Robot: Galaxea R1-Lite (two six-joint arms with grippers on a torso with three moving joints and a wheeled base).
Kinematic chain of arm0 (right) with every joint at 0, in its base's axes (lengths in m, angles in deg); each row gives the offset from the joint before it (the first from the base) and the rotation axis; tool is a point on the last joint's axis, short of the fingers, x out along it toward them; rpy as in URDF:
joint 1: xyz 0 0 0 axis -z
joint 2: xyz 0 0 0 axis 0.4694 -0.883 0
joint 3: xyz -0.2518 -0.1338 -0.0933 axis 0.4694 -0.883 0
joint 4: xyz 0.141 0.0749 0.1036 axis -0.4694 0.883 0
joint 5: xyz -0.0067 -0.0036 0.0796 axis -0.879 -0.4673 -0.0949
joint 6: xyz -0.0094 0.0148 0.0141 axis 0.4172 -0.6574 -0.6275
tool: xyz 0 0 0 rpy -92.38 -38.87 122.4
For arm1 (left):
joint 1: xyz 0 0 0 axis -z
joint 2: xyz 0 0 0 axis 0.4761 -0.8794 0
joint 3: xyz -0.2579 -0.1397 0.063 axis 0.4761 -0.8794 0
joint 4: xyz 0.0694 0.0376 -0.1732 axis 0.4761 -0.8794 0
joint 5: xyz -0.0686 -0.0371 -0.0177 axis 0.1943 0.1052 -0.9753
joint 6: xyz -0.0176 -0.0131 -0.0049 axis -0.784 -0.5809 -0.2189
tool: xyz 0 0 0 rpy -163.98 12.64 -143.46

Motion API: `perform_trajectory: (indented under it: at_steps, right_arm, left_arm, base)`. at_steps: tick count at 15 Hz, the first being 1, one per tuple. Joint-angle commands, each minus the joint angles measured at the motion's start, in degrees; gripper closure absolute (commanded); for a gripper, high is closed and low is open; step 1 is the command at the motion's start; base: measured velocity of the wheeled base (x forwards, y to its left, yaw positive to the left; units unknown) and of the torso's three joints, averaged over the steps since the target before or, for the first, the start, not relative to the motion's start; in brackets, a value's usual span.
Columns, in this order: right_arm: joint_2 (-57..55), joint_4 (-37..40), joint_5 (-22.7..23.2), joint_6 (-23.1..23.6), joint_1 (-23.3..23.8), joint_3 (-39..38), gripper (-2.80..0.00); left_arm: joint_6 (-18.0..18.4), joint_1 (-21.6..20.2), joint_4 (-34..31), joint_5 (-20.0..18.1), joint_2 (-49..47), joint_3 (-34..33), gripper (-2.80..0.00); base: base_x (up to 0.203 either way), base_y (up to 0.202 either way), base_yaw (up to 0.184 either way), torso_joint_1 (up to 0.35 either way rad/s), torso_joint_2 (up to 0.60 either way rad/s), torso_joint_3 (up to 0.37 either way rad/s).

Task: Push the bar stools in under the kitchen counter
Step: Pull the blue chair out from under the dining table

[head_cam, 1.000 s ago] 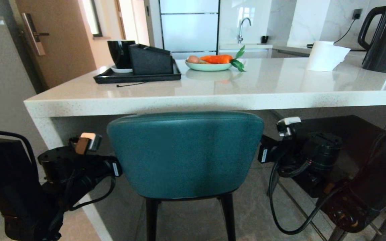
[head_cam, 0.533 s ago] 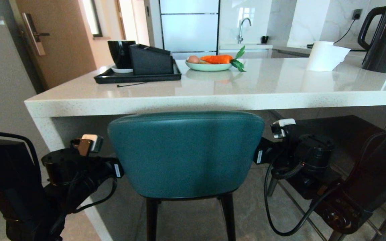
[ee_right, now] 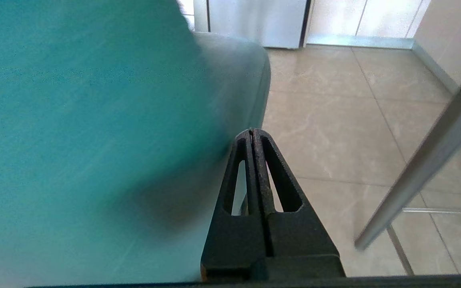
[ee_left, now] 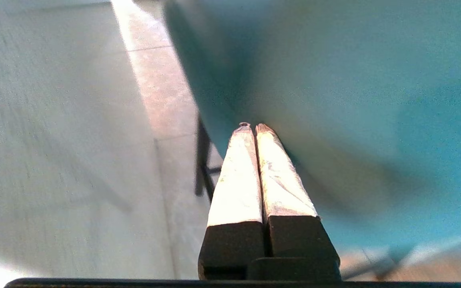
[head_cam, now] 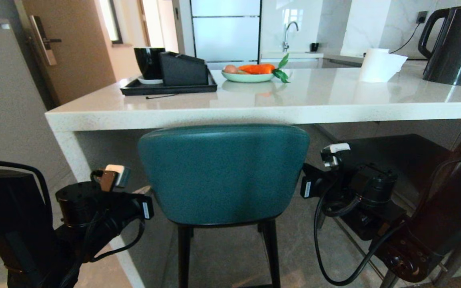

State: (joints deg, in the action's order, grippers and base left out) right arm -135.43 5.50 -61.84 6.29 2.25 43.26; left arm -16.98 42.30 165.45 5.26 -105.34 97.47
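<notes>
Two closed grippers flanking the teal stool

Both fingertips are showing beside the teal stool (head_cam: 223,174) in the head view. Left gripper (ee_left: 253,129) and right gripper (ee_right: 251,133), fingers pressed together, are sitting against its back. Backrest is facing the robot, standing upright at the kitchen counter (head_cam: 254,114) edge.

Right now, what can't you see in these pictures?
- Teal stool: its seat, head view, hidden behind its own back.
- Second stool: only a grey leg shows, right wrist view, cut off by the edge.
- Kitchen counter: underside in shadow, head view.
</notes>
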Motion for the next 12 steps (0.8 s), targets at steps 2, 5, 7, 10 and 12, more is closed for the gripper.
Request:
perform_trajectory:
  at_steps: [2, 5, 7, 10, 12]
  right_arm:
    - [0.15, -0.44, -0.16, 0.00, 0.08, 0.05, 0.00]
    - [0.10, -0.44, -0.16, -0.14, 1.34, 0.05, 0.00]
    - [0.06, -0.52, 0.34, -0.26, 3.91, 0.08, 0.00]
    - [-1.28, -0.53, 1.99, -0.26, 7.19, 1.74, 0.00]
    - [-2.13, -0.43, 2.25, -0.26, 7.96, 3.72, 0.00]
  left_arm:
    - [0.02, 0.64, 0.56, 0.10, 1.19, 0.02, 0.00]
    - [-0.05, 0.07, 0.56, 0.19, 0.43, 0.28, 0.00]
    - [-0.07, -1.74, 0.56, 0.05, -0.90, 0.45, 0.00]
    - [-0.37, -4.03, 0.56, -0.20, -5.34, 5.94, 0.00]
    - [-0.34, -4.13, 0.56, -0.17, -8.26, 9.63, 0.00]
  base:
    - [-0.200, 0.000, 0.001, 0.002, 0.00, 0.002]
    - [-0.167, 0.000, -0.002, -0.001, 0.00, 0.001]
    - [0.000, 0.000, 0.000, 0.000, 0.00, 0.000]
    - [0.000, 0.000, 0.000, 0.000, 0.00, 0.000]
    - [0.000, 0.000, 0.000, 0.000, 0.00, 0.000]
